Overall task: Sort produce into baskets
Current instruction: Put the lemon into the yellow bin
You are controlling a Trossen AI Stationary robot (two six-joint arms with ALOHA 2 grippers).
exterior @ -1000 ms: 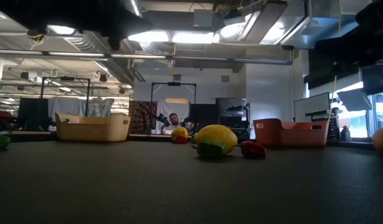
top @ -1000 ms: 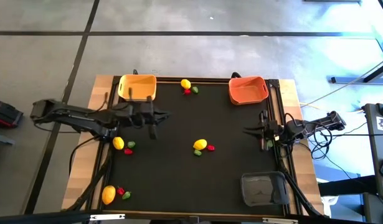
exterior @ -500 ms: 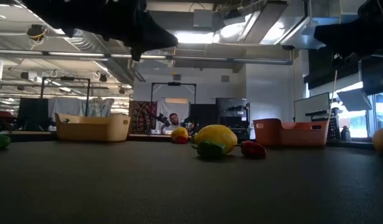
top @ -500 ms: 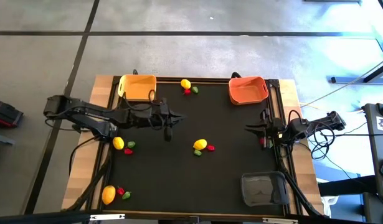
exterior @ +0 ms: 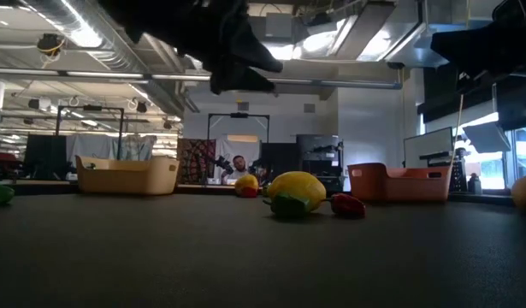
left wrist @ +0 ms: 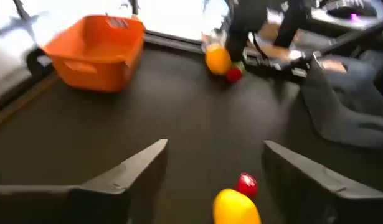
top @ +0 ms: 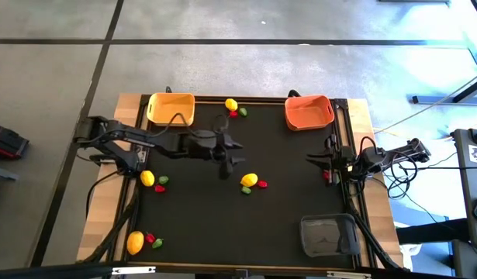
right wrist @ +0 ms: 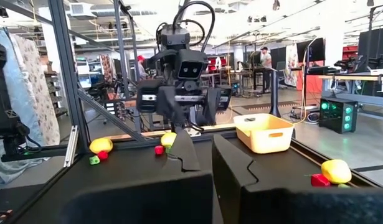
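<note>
Landmark: the centre lemon (top: 249,180) on the dark bench (top: 285,209), with a red piece (top: 262,184) touching or just beside it and a green piece (top: 246,189) against it.
Left gripper (top: 225,159): reaches out over the bench, just beside the centre lemon on the yellow-basket side; its fingers (left wrist: 132,171) are spread wide and hold nothing, and its wrist view shows the lemon and red piece between them, farther on.
Right gripper (top: 322,163): waits at the bench edge, well apart from the centre lemon, on the orange-red-basket side; its fingers (right wrist: 197,168) are nearly together and empty.
Yellow-orange basket (top: 171,108): at a far corner, well apart from the centre lemon.
Orange-red basket (top: 309,112): at the other far corner.
Dark grey basket (top: 328,235): at the near corner on the right arm's side.
Other produce: a lemon with red and green pieces (top: 233,107) between the two far baskets; another group (top: 150,180) near the left arm's base; a third group (top: 139,242) at the near corner on that side.
</note>
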